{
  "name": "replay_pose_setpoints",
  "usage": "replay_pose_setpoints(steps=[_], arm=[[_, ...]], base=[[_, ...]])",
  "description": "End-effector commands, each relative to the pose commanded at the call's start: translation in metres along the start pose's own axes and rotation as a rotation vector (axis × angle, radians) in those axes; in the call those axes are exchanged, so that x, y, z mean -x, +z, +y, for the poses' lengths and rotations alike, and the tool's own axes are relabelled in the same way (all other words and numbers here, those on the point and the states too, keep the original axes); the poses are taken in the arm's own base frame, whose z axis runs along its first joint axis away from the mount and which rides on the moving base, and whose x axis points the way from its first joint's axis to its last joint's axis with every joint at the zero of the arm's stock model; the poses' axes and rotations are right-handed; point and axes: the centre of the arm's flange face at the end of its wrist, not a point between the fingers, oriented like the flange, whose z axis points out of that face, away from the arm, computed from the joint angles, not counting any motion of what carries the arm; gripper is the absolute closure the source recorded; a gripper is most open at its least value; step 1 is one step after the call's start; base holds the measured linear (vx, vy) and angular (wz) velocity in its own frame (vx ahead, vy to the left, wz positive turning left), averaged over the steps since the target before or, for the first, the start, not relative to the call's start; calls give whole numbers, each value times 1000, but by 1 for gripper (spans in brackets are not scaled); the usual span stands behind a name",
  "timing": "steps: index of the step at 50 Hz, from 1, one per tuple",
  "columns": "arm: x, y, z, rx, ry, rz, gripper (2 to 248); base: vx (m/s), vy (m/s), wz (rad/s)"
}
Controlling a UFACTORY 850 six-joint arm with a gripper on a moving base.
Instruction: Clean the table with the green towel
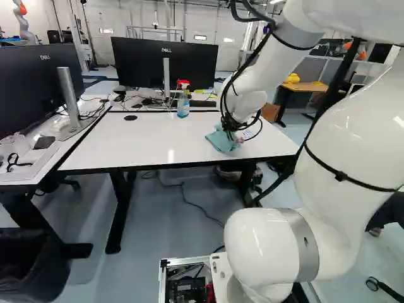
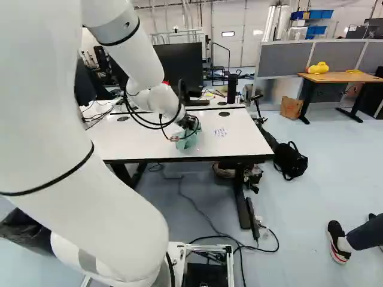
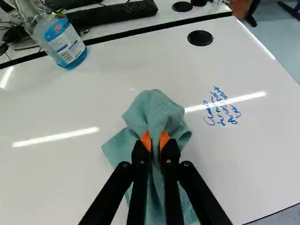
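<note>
We judged the wiping step in hand: gripper pinched the towel near the bench's front edge. Next needed: pressed sweep over the blue writing, towards the right edge.

White, rounded arm — black cables, black ties, grey band.

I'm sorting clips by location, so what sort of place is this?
Probably a robotics lab: a robot arm reaches over a white table, computer monitors stand around it, and another robot shows at the left base view's far left.
</note>
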Motion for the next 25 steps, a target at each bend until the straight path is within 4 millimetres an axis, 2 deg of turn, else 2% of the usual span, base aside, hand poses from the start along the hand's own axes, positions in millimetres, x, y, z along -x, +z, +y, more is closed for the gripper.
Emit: replay_pose_setpoints(steps=[25], arm=[[-23, 20, 36, 56, 57, 8, 210]], base=[[0, 0, 0]])
